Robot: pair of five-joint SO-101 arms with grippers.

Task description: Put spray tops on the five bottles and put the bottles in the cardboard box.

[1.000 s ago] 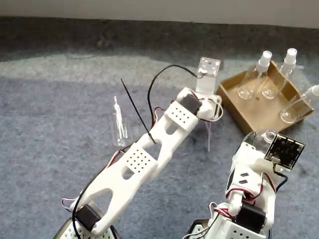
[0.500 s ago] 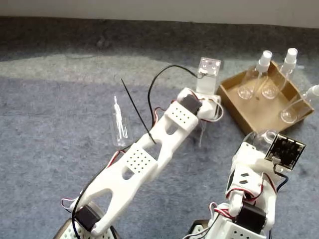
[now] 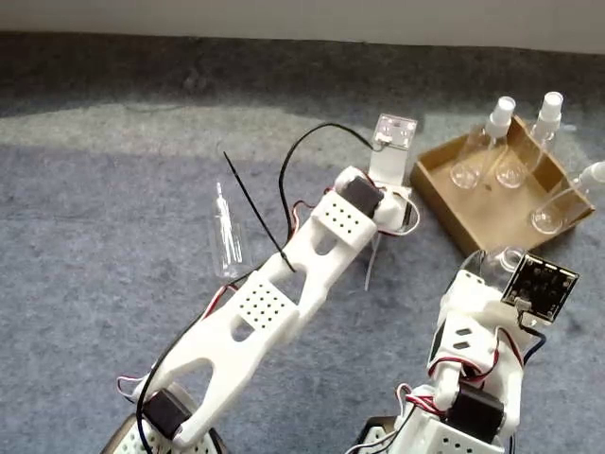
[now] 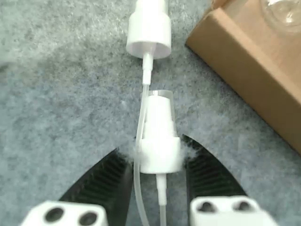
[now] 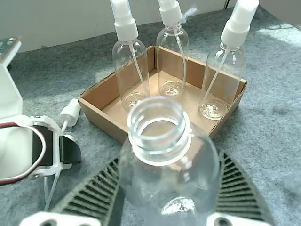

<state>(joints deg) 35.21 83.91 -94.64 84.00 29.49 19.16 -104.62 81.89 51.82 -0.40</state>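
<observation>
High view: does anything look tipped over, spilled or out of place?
One clear bottle lies on its side on the grey mat, away from the cardboard box. The three capped bottles in the box stand upright; nothing looks spilled.

Setting: robotics test bench, lab or workshop type. Evidence: desk (image 3: 85, 312) covered with a grey felt-like mat; white printed left arm (image 3: 274, 293) and right arm (image 3: 473, 350) with exposed servos and loose wiring (image 3: 295, 156); plain pale wall (image 3: 284, 14) behind.
</observation>
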